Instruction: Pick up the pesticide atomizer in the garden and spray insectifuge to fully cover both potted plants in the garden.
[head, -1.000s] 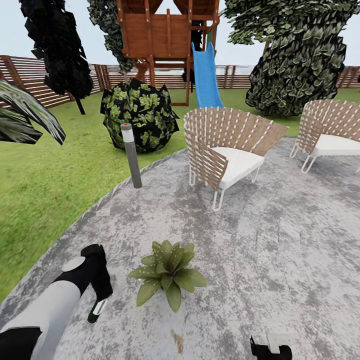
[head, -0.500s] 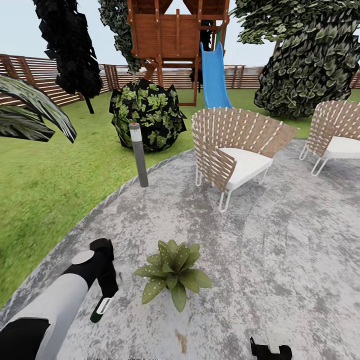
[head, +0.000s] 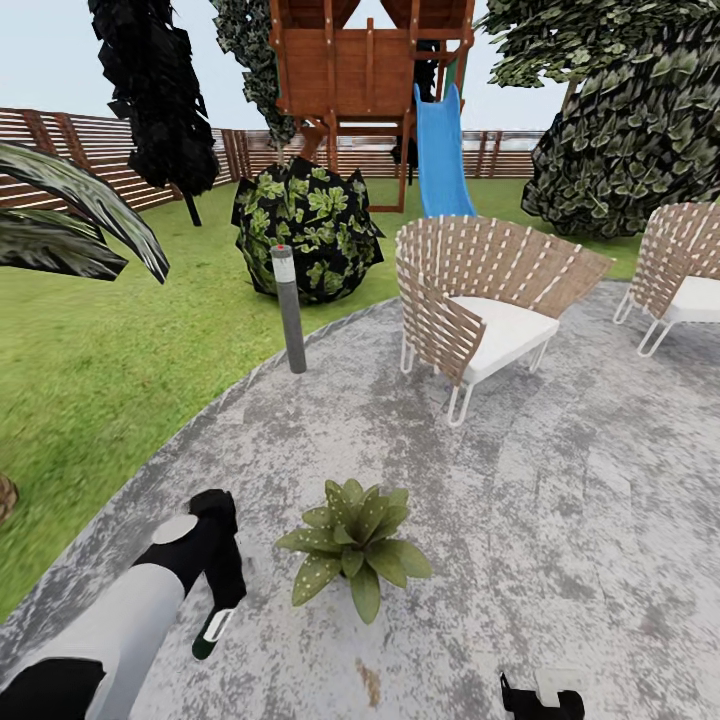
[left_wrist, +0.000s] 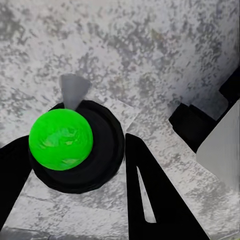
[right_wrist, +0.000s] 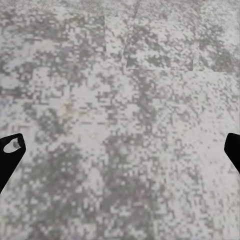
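Atomizer (head: 214, 632) in left gripper (head: 222, 612), hanging over the patio (head: 560, 520) just beside one potted plant (head: 355, 545).
Left wrist view: jaws closed narrow on the atomizer (left_wrist: 70, 150), seen end-on as a bright green knob in a black ring with a pale nozzle, mottled grey paving below. Right gripper (right_wrist: 120, 150) low over bare paving, jaws spread wide, holding nothing. Plant sits on the patio, speckled leaves, pot hidden. Beyond: grey bollard (head: 290, 310) at the patio edge, wicker chair (head: 490, 310), lawn (head: 90, 370), fence (head: 60, 150), blue slide (head: 443, 150).
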